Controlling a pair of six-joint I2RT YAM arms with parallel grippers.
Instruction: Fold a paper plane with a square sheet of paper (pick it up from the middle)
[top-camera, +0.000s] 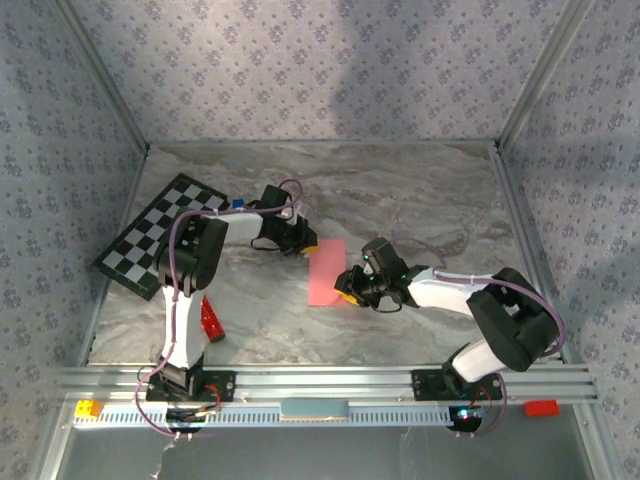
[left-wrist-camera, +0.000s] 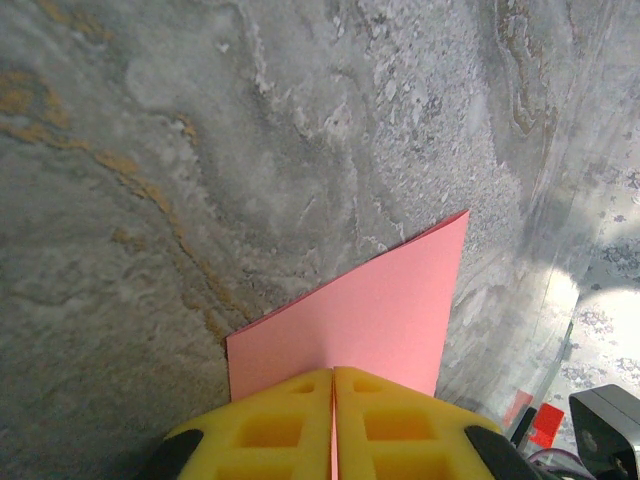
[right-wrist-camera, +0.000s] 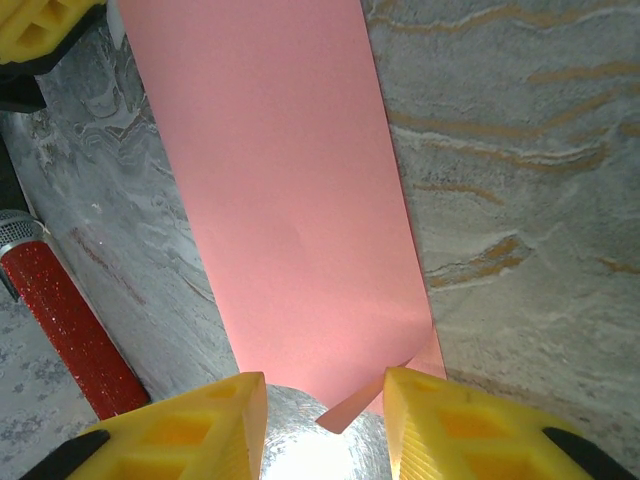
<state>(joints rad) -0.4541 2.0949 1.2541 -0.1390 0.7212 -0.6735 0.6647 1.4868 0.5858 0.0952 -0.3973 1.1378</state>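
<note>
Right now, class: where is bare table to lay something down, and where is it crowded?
Bare: the far right corner beyond the right gripper, and the near strip between pink paper and rail. Crowded: the left, with left gripper, checkerboard, red bar.

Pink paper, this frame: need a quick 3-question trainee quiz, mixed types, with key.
1. True or false: the left gripper is shut on the edge of the paper.
2. How do the jaws of the right gripper stand? A) open, with a curled paper corner between them; B) shut on the paper; C) shut on nothing.
3. Fill in: in the top view, the checkerboard lies to the ___ of the paper.

Key: 1 true; 2 A; 3 left.
</note>
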